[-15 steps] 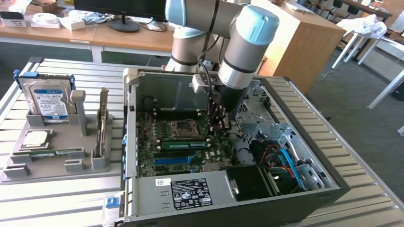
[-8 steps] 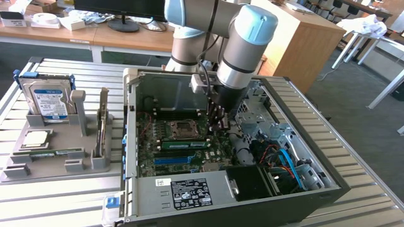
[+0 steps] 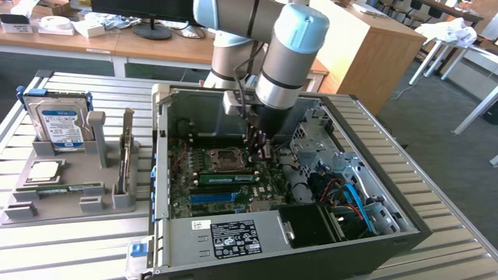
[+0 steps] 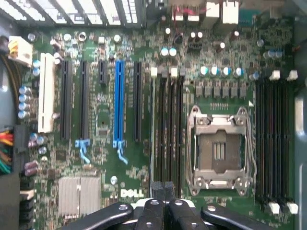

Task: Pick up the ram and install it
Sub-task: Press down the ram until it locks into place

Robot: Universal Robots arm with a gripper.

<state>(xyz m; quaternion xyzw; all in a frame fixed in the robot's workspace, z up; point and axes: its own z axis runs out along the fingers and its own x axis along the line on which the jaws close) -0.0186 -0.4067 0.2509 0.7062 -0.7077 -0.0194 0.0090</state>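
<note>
Inside the open computer case, we see the ram standing on edge in a slot beside the processor socket, its long axis running from the exterior view's left to right. Just above it, the gripper is closed and holds nothing. The wrist view reads "DELL" on the motherboard; the exterior view adds a blue-labelled hard drive, its writing illegible.

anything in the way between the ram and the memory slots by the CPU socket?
Nothing visible. The ram appears to lie along the memory slots, between the CPU socket and the blue slot. I cannot tell if it is seated. The shut end effector is over that bank's end; no cable crosses it.
</note>
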